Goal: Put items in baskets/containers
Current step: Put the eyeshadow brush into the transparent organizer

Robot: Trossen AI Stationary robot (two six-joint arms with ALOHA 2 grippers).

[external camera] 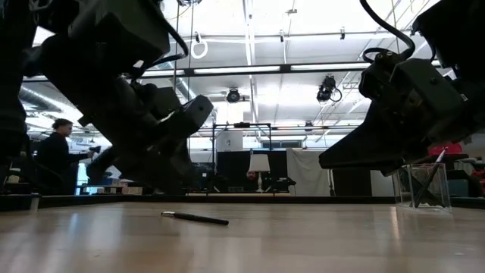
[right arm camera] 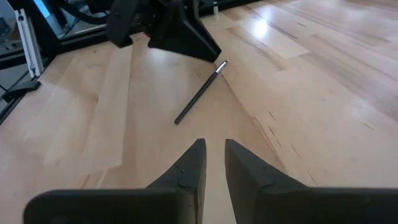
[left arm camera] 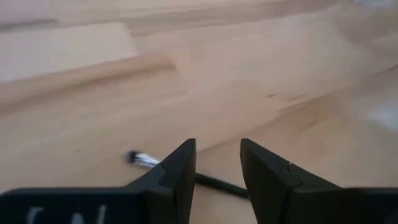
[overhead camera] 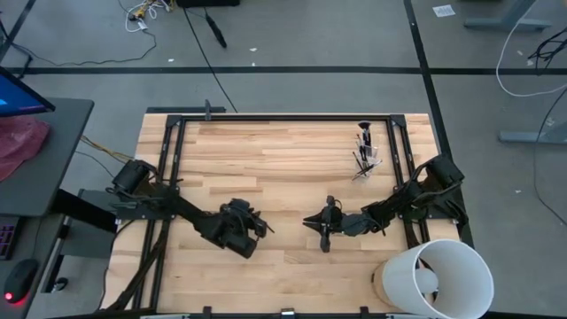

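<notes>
One dark makeup brush [right arm camera: 199,93] with a silvery end lies flat on the wooden table, between the two grippers; it also shows in the low view [external camera: 195,218]. My left gripper [left arm camera: 217,155] is open and hovers just over the brush [left arm camera: 214,183], the handle running crosswise under both fingers, touching nothing. My right gripper [right arm camera: 214,152] is open by a narrow gap and points at the brush from the table's right, a short way off. The clear plastic cup [overhead camera: 366,156] stands upright near the far right and holds several brushes.
A large white bucket [overhead camera: 438,279] stands at the table's near right corner, beside the right arm. A black frame rail [overhead camera: 283,117] runs round the table. Bare wood lies between the grippers and the cup. A person [external camera: 57,155] stands in the room beyond.
</notes>
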